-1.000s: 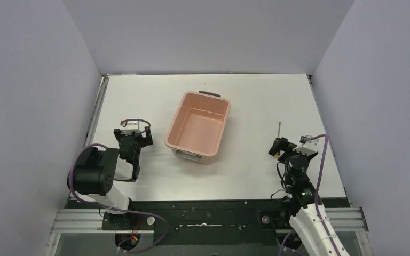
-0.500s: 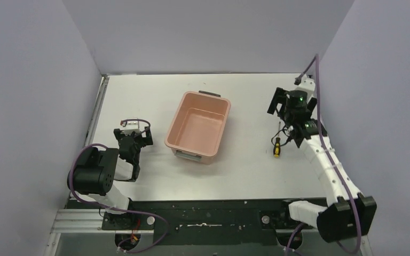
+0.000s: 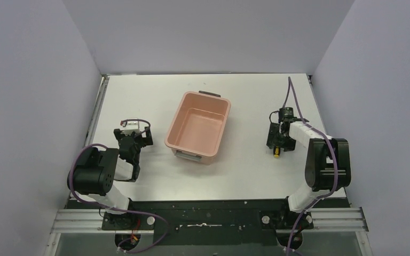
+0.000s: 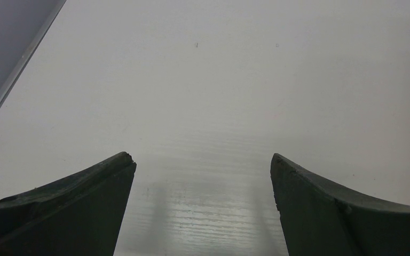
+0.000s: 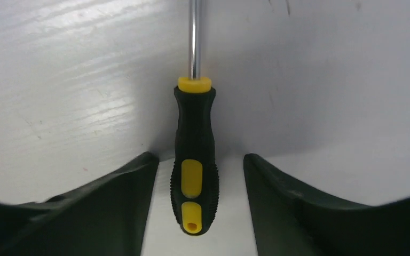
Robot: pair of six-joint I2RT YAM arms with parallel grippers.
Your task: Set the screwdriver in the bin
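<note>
We see the right gripper (image 3: 275,140) low over the screwdriver (image 5: 194,133), its fingers spread either side of the handle without touching it (a gap shows on both sides). The screwdriver lies on the table (image 3: 245,176), well right of the bin (image 3: 224,124). The left gripper (image 4: 202,157) is released, grasping nothing.

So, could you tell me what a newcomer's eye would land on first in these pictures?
The salmon-pink rectangular plastic tub stands out in the middle of the white table. To its right, the right gripper straddles the small black-and-yellow-handled screwdriver, which lies flat on the tabletop, with the jaws open and a gap on either side.
</note>
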